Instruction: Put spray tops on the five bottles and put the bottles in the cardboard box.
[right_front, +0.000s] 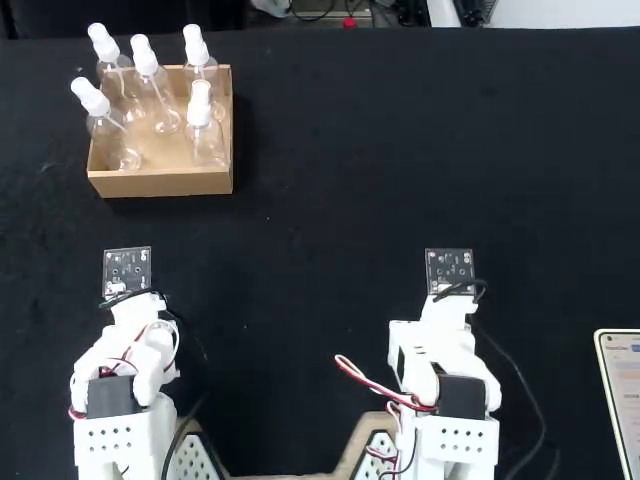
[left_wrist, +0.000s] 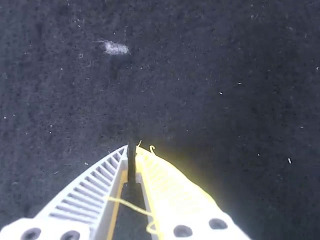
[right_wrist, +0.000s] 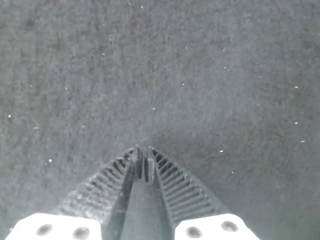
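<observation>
The cardboard box (right_front: 160, 183) stands at the far left of the black table and holds several clear bottles (right_front: 205, 135), each with a white spray top (right_front: 199, 101). Both arms are folded back at the near edge, far from the box. My left gripper (left_wrist: 133, 149) is shut over bare black cloth with nothing between its fingers. My right gripper (right_wrist: 142, 152) is shut too, also over bare cloth. In the high view the left arm (right_front: 128, 345) sits at the near left and the right arm (right_front: 445, 345) at the near right.
A white device or card (right_front: 622, 395) lies at the right edge of the table. A small white fleck of lint (left_wrist: 116, 48) lies on the cloth ahead of my left gripper. Cables run behind the far table edge.
</observation>
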